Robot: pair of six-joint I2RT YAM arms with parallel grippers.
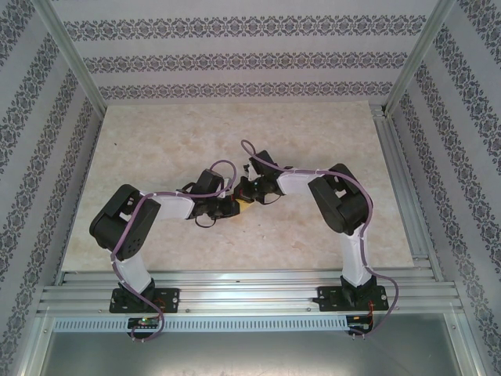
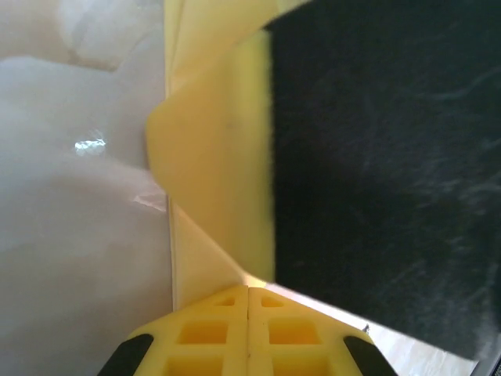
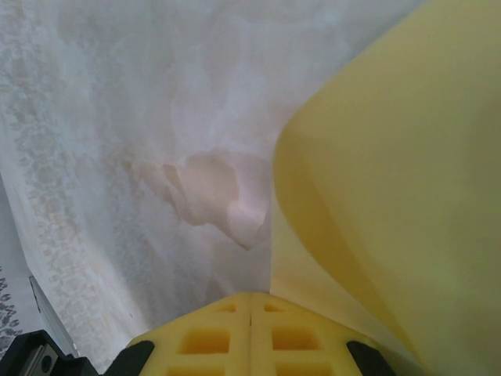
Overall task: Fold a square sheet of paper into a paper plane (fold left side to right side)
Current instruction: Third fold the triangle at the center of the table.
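At mid-worktop (image 1: 156, 141) the left hand (image 1: 232, 207) and right hand (image 1: 249, 194) meet tip to tip, with a sliver of the yellow sheet of paper (image 1: 245, 207) between them. The left wrist view shows the left hand (image 2: 249, 291) with fingers pressed together and the creased sheet (image 2: 211, 172) rising from its tips beside a black surface (image 2: 376, 157). The right wrist view shows the right hand (image 3: 250, 298), likewise closed, with the sheet (image 3: 391, 196) curving up from its tips, apparently pinched.
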